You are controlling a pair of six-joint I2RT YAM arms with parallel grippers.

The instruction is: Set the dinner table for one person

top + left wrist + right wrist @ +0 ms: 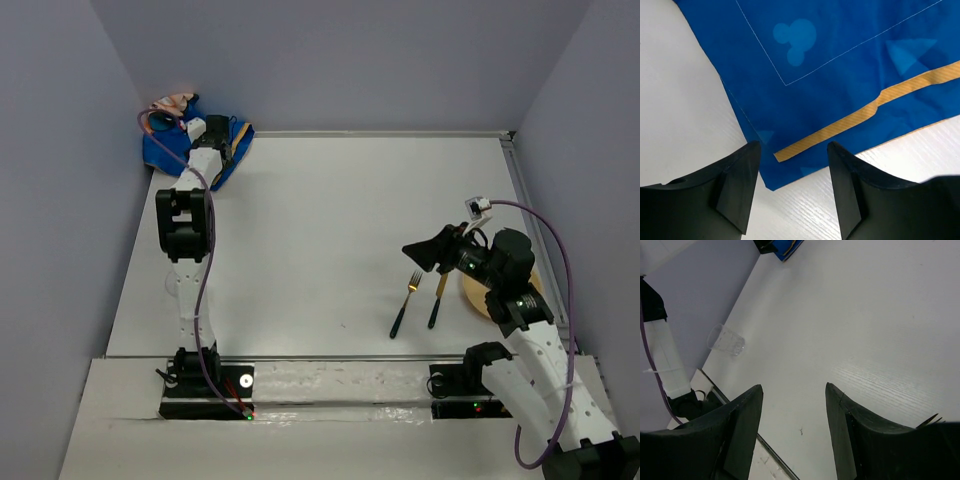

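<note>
The blue mat (840,75) is bunched in the far left corner of the bench (330,220), which spreads out plain and white from under the mat toward the near and right sides. The left jaws are held apart over the mat's near edge, with the orange stripe (860,112) and a strip of hem between them. Nothing is gripped yet. The right jaws are likewise parted and empty, well away from the mat, above the fork (405,303) and knife (437,298) that are laid beside a plate (478,297).

The main risk is judged to be a thin pinch: if only the hem is caught, the cloth may be pulled free as it is dragged. If the jaws are lowered too far, the bench may be struck and the cloth pushed aside rather than caught. Because the mat is crumpled, it may be drawn out twisted or folded over. A glass (726,340) is stood nearer than the mat along the left side, close to the left arm (185,225). It could be toppled if the mat or the arm is swept across it.
</note>
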